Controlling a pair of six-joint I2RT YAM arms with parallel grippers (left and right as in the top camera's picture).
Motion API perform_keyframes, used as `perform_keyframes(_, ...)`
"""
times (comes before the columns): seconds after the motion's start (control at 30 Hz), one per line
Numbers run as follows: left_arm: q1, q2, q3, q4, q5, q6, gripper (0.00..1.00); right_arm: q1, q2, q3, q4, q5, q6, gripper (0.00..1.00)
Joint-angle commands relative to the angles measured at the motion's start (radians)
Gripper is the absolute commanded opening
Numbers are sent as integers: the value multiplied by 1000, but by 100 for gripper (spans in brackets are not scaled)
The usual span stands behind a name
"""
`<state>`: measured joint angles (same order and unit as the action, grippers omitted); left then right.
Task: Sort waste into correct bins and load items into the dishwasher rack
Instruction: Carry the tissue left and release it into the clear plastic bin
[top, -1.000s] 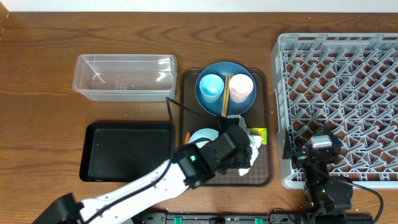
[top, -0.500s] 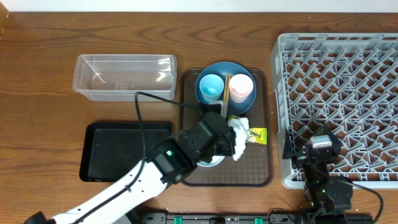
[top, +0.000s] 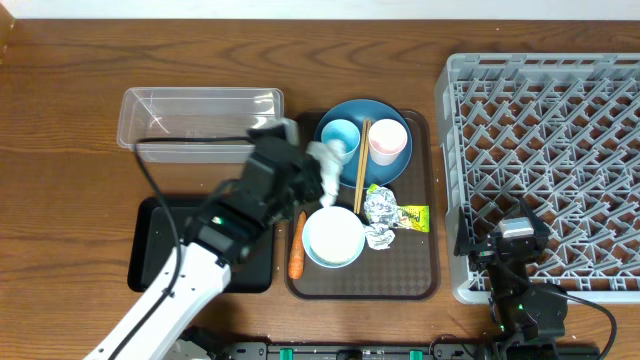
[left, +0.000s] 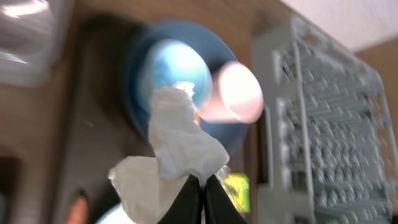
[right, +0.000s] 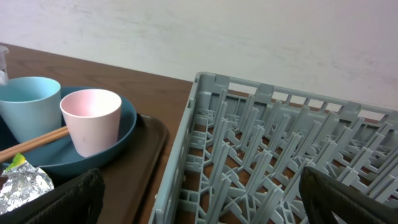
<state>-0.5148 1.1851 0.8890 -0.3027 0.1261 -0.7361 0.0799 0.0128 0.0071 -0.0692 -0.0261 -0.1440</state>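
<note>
Where white wall (right: 249, 37) backs wooden table (top: 60, 60), the grey rack (top: 560, 140) sits.

Crumpled white tissue (left: 177, 144) held aloft near light-blue cup (top: 340, 137) — silver foil (top: 378, 206), carrot piece (top: 296, 250) flank white bowl (top: 334, 237).

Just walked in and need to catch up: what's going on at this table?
The left claw is shut on a crumpled tissue, holding it above the brown tray near the clear tub. Foil, a wrapper and a carrot piece lie on that tray with the bowl, plate, blue cup, pink cup and chopsticks; nothing is in the rack yet. The right claw hangs open by the rack.
</note>
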Motion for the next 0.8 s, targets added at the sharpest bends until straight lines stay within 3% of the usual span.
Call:
perform_keyframes(0.0, 98, -11, 27, 5, -5, 48, 6, -14, -2, -2, -3, 0, -11, 99)
perform_keyframes(0.2, 289, -25, 27, 106, 127, 48, 6, -14, -2, -2, -3, 0, -11, 99)
perform_keyframes(0.47, 463, 8, 27, 186, 56, 49, 6, -14, -2, -2, -3, 0, -11, 99)
perform_keyframes(0.77, 503, 206, 27, 357, 41, 115, 6, -14, -2, -2, -3, 0, -11, 99)
